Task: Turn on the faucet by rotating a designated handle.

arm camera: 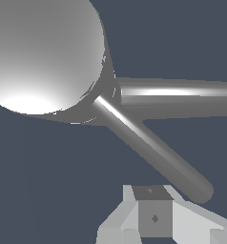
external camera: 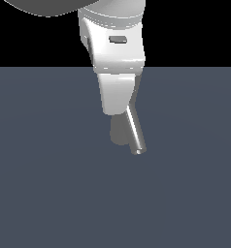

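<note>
White end effector [arm camera: 156, 224], seen at one finger [arm camera: 155, 217] only; its opening cannot be told, nothing visibly held. Just beside it ends a thin grey metal handle rod [arm camera: 153, 147], projecting from the grey metallic round-capped faucet [arm camera: 44, 52] on the dark blue-grey tabletop [external camera: 40, 193], whose shiny tube spout [external camera: 136, 133] slants out below the arm.

The faucet [external camera: 118, 131] stands on the floor [external camera: 44, 184] near the middle of the exterior view, with the robot arm [external camera: 115, 58] coming down from above and covering its upper part. A tube [external camera: 136, 131] slants down from under the arm toward the exterior view's right, ending just beside the faucet's body. In the wrist view, the faucet's round cap [arm camera: 41, 52] sits close to the camera; two rods branch from beneath it, one [arm camera: 177, 96] running sideways, the other [arm camera: 153, 147] slanting toward the gripper [arm camera: 153, 219], whose finger [arm camera: 154, 217] lies just beside that rod's end.
</note>
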### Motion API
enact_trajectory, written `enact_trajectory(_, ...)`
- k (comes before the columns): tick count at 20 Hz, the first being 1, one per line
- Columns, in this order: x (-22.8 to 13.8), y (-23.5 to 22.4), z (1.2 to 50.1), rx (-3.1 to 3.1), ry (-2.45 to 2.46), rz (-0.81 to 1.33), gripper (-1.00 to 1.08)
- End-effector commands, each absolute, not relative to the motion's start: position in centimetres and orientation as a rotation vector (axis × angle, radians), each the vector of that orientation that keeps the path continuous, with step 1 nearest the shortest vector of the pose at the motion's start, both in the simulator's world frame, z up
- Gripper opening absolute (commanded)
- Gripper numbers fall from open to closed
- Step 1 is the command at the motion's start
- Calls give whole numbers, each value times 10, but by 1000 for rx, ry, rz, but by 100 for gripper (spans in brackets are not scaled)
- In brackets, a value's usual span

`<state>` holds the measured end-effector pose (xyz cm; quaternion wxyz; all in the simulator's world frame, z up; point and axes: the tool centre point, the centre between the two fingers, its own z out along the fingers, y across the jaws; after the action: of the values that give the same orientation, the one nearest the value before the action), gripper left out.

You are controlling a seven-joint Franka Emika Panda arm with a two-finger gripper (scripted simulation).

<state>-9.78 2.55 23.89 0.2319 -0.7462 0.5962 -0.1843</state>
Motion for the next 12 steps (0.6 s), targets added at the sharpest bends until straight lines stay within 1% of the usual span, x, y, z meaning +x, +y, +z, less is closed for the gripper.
enact_trajectory(1,-100,13,235,-2038,1667,-511,-100)
enact_trajectory(12,-107,3,229,-2037,1670,-511,-100)
